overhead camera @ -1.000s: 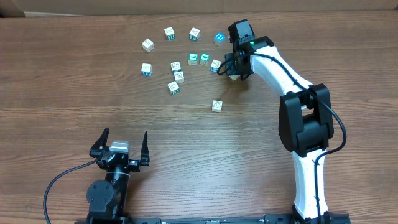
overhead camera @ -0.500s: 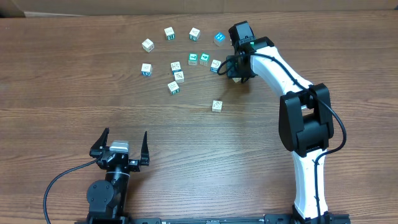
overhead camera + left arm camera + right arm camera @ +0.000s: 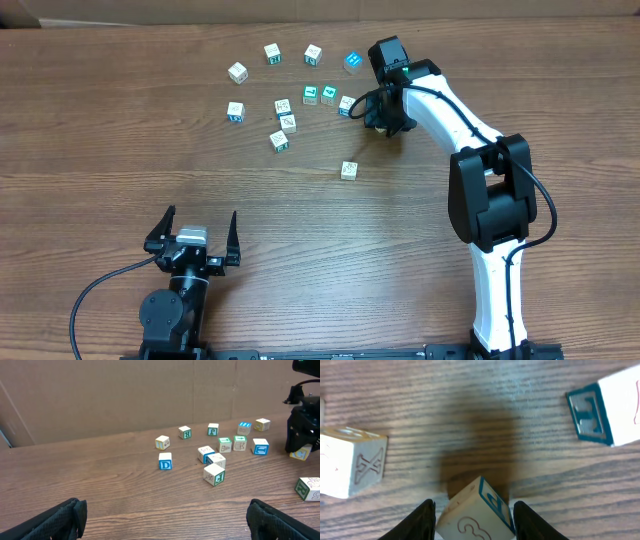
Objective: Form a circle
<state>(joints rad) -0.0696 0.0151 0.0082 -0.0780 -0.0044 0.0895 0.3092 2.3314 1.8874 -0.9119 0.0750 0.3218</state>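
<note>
- Right gripper (image 3: 378, 122): jaws half open, closing on one tilted cube (image 3: 476, 510) with a blue-edged face.
- Just beside, at 10 o'clock from overhead: a row of three letter cubes (image 3: 329, 94).
- Farther out, 9 to 11 o'clock, near the table's (image 3: 100, 150) 12 o'clock edge: four in an arc, one at far left, three bunched in the middle; no closed ring.
- One stray cube (image 3: 348, 170) at 7 o'clock, apart.
- One yellowish cube (image 3: 262, 424) past the arc's end, seen only from the left wrist.
- Fourteen cubes in all.
- Left gripper (image 3: 200, 215): at the table's 8 o'clock, jaws wide, holding nothing.
</note>
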